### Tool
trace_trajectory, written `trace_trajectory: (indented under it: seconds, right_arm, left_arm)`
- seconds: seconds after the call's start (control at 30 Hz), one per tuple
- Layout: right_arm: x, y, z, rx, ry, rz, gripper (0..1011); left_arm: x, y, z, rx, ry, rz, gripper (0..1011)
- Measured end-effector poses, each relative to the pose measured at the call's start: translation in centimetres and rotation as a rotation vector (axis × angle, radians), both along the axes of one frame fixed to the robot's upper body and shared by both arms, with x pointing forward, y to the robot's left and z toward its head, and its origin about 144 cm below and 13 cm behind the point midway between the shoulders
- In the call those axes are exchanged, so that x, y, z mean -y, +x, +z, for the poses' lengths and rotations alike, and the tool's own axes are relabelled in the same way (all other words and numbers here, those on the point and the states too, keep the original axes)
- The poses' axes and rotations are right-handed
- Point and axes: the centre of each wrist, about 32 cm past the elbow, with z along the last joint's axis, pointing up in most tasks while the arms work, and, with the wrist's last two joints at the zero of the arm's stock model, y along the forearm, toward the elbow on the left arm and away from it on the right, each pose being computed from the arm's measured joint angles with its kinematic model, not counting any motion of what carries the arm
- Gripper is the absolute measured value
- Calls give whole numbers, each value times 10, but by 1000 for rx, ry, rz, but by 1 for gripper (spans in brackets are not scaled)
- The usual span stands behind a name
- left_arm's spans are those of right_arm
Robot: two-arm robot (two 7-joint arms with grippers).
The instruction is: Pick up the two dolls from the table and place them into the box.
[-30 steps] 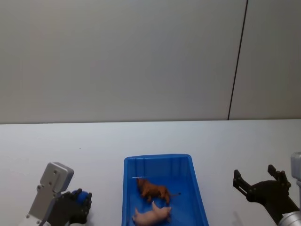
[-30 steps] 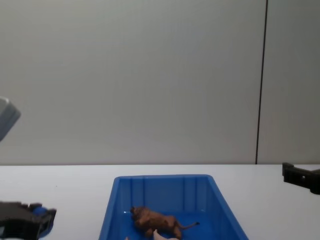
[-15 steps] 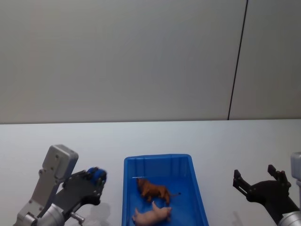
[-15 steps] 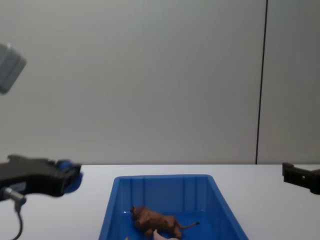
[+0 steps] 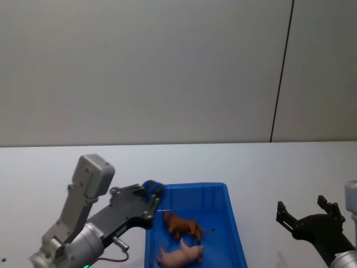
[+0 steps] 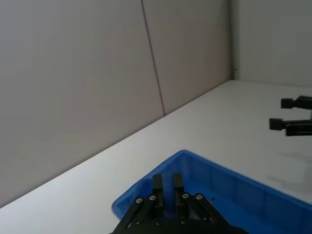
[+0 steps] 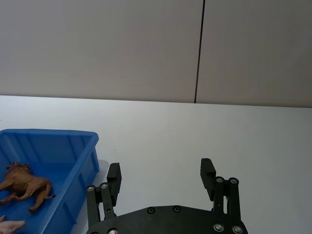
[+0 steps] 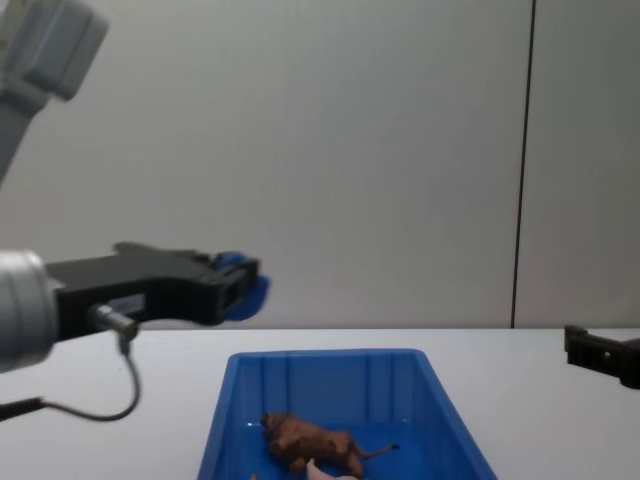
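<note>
Both dolls lie inside the blue box (image 5: 187,187): the brown lion (image 5: 181,225) toward the far end, the pale pink pig (image 5: 179,255) nearer me. The chest view shows the lion (image 8: 310,443) side-on. My left gripper (image 5: 152,192) hovers above the box's far left corner, its black fingers (image 6: 157,187) closed on a small blue object. It hangs well above the rim (image 8: 325,355). My right gripper (image 7: 161,173) is open and empty over the table (image 5: 279,167), right of the box.
The white table stretches wide on both sides of the box and back to a plain grey wall with one dark vertical seam (image 5: 281,72). A thin cable (image 8: 110,400) hangs from the left arm.
My left gripper has risen from low at the table's left and swung right, up over the box's far left corner. The right gripper and both dolls have stayed put.
</note>
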Motion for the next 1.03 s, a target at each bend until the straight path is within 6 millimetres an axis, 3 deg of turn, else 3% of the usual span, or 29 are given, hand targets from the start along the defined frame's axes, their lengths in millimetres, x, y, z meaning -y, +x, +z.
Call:
trace_trajectory:
  seconds: [0.2,0.5,0.53,0.6,1.03]
  right_arm:
    - [0,0,0,0,0,0,1001]
    - [0,0,0,0,0,0,1001]
    - [0,0,0,0,0,0,1001]
    - [0,0,0,0,0,0,1001]
    - [0,0,0,0,0,0,1001]
  left_arm:
    - [11,7,4,12,-27,-64,227]
    - [23,15,7,22,-50,-130,542]
    - [24,15,7,22,-50,-133,542]
    - [25,16,8,23,-52,-139,642]
    - [30,20,10,29,-60,-169,999]
